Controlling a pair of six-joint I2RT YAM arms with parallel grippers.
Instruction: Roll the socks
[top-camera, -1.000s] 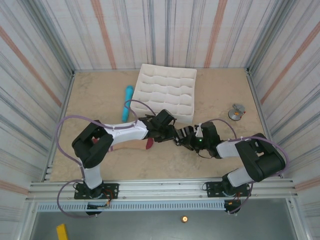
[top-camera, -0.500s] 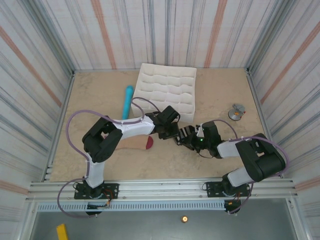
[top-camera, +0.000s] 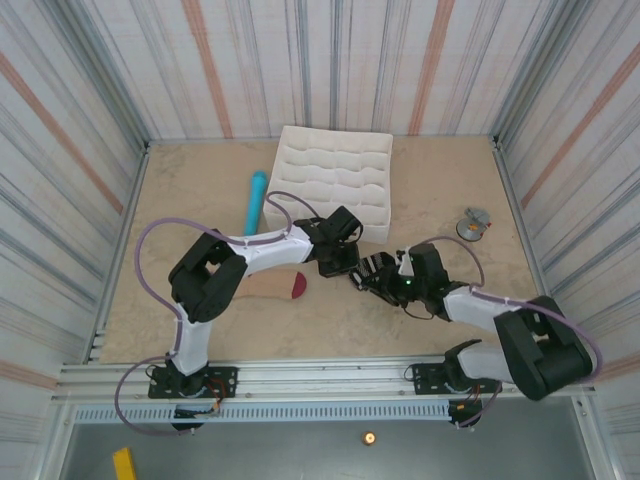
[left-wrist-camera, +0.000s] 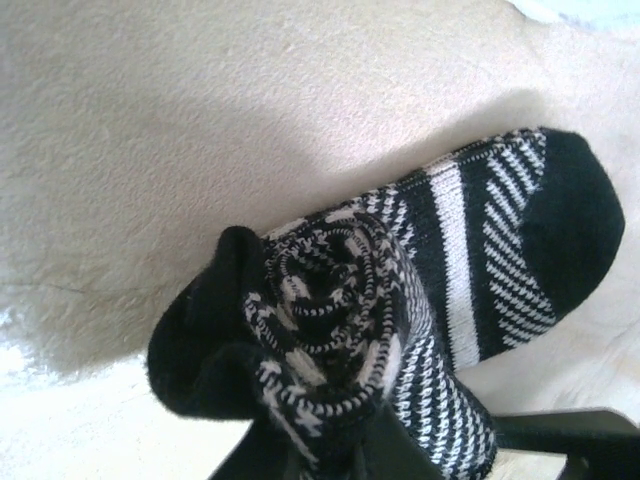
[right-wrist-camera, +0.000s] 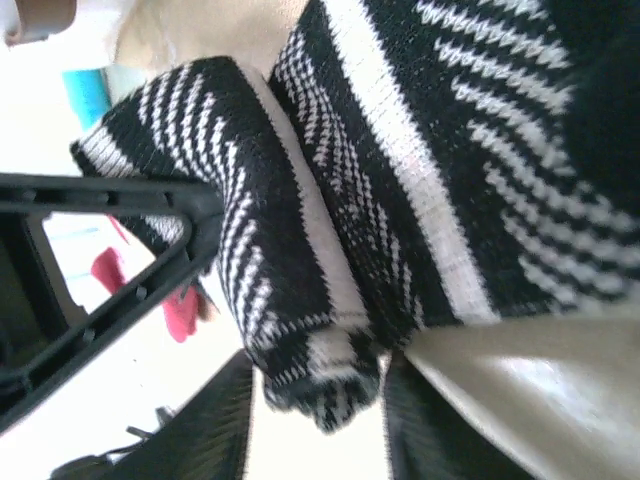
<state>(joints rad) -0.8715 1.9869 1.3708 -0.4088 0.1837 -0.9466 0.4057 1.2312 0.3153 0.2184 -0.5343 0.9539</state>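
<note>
Cylinder (top-camera: 255, 207) lying left of tray (top-camera: 336, 185); flat sock (top-camera: 272, 286) lying before cylinder; rolled sock (left-wrist-camera: 400, 300) lying right of flat sock.

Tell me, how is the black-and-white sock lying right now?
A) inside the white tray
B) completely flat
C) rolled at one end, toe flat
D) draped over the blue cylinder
C: in the left wrist view the black-and-white sock coils into a spiral at one end while its black toe lies flat on the table.

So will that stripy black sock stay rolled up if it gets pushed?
Probably not for long. The black sock is soft knit and its coil looks loose, so a push may unroll it. It likely feels light and floppy. Its unrolled part lies flat on the table, so it probably won't roll away.
</note>
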